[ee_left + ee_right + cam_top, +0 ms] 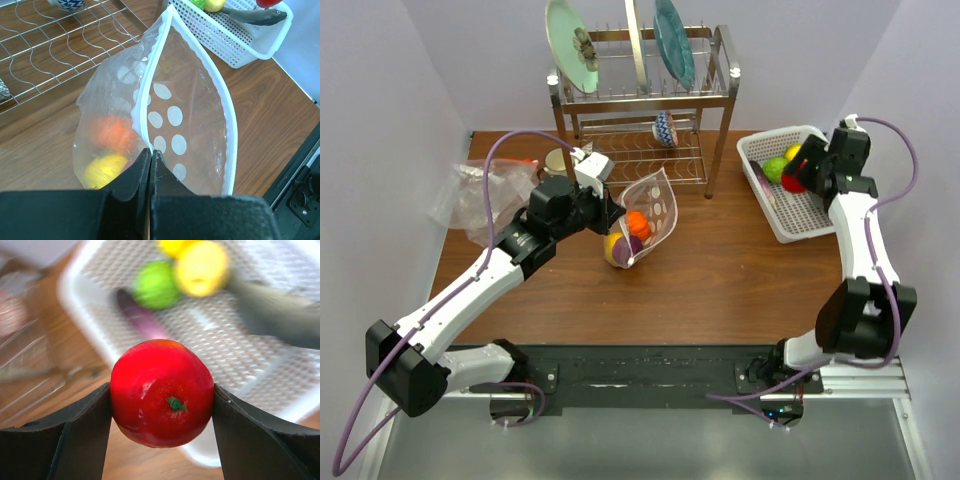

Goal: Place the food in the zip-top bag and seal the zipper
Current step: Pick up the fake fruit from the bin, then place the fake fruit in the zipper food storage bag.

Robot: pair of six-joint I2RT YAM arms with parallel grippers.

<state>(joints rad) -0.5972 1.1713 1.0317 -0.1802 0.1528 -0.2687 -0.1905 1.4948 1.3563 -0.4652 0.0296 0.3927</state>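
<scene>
Zip-top bag (195, 100) stands mid-table. I have the left gripper (150, 156) pinched shut on its zipper (145, 100), so the mouth gapes toward the basket (790, 225). An orange fruit, a yellow fruit and a purple piece lie inside. Farther off, my right gripper (162, 400) clamps a red tomato (161, 382) above that basket, ready to carry across.

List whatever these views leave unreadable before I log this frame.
1. Left wrist view: cloudy plastic of the zip-top bag smears the food inside. Only an orange piece, a yellow piece and a bit of a purple piece show there, so the count is unclear.
2. Left wrist view: the left claw covers the bag's near edge.
3. Right wrist view: the basket behind the red fruit is out of focus, and its contents are only colour blobs.
</scene>
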